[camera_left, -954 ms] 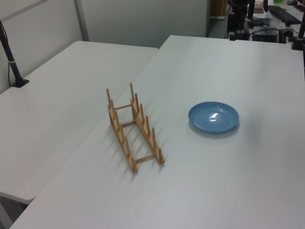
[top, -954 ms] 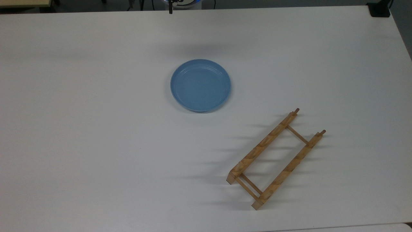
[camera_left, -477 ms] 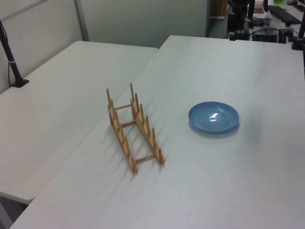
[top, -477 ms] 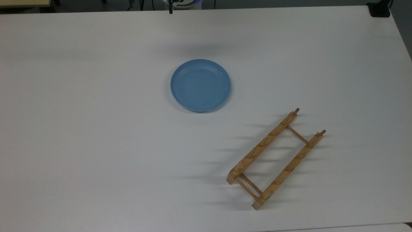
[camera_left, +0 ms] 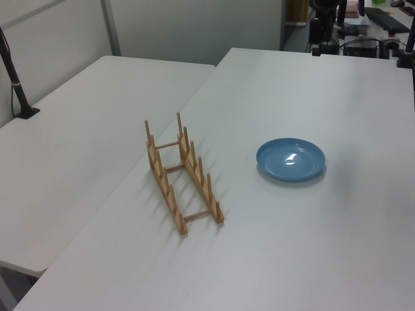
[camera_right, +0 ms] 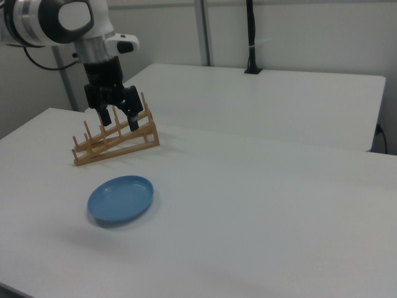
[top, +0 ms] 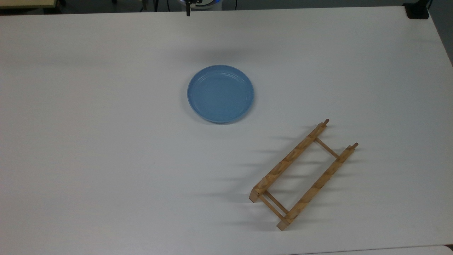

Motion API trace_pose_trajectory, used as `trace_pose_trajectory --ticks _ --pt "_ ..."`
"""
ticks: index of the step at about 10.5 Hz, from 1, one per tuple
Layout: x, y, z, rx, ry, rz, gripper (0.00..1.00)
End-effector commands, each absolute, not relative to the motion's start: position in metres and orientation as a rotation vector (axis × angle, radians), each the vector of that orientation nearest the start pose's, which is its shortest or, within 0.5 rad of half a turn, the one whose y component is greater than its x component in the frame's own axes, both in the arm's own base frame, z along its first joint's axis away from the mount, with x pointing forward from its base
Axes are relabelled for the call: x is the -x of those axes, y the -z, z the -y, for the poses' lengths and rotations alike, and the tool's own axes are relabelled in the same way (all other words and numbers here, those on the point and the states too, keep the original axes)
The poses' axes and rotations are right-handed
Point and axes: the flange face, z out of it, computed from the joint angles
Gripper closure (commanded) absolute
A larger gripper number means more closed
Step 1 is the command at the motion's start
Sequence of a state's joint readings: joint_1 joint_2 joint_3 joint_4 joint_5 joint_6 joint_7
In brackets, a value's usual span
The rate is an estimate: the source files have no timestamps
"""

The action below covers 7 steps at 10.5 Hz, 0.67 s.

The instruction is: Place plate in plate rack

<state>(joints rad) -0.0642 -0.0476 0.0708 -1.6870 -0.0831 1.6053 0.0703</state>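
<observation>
Blue plastic plate (top: 220,94) sits flat on your white table (top: 106,141), rim up, nothing touching it. Your plate rack (top: 303,174) stands well apart from it, toward the top view's lower right, its 2 rails running diagonally, slots all free. In the right view your gripper (camera_right: 118,118) hangs in the air above the table, fingers (camera_right: 133,118) spread apart, holding nothing, with the rack behind it.
</observation>
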Motion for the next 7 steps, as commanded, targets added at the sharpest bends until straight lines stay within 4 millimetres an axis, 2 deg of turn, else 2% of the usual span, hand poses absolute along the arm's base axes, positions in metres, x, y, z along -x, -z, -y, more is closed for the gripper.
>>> trace_pose_trajectory --ticks 1,4,7 --pt "-0.555 -0.562 0.002 3.196 -0.119 0.165 0.00" --pt "-0.577 -0.501 0.006 3.157 -0.238 0.475 0.00" --pt "-0.587 -0.410 0.002 3.138 -0.272 0.580 0.00"
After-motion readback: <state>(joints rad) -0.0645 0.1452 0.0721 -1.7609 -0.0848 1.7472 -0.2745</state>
